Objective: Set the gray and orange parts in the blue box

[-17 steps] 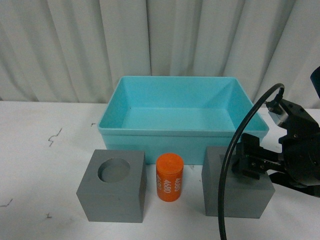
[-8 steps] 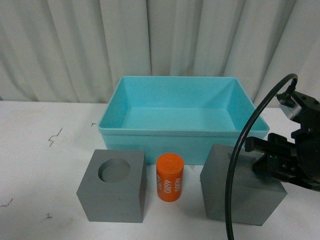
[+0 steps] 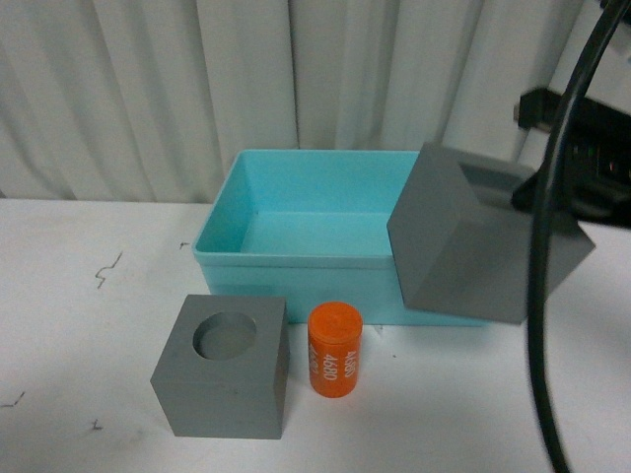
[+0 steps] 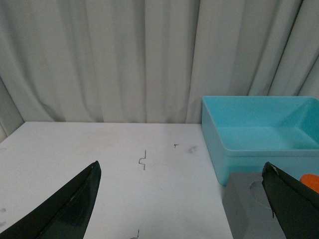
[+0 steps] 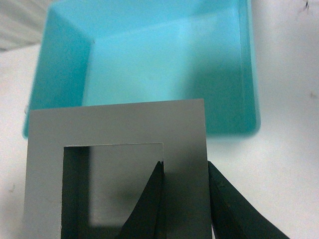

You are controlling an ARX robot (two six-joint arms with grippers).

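Round-recess cube and orange cylinder stand on table, at 7 and 6 o'clock of blue box. Right gripper pinches one wall of square-recess cube, which is raised and tilted at the box's 4 o'clock corner. Left gripper is spread wide and empty.

Colour reference: parts, box and surroundings
Box: light turquoise-blue, plain. Round-recess cube and square-recess cube: matte gray, plain. Cylinder in front of the box: orange, white digits. Tabletop: white, small dark marks. Curtain: pale gray-white, vertical folds.
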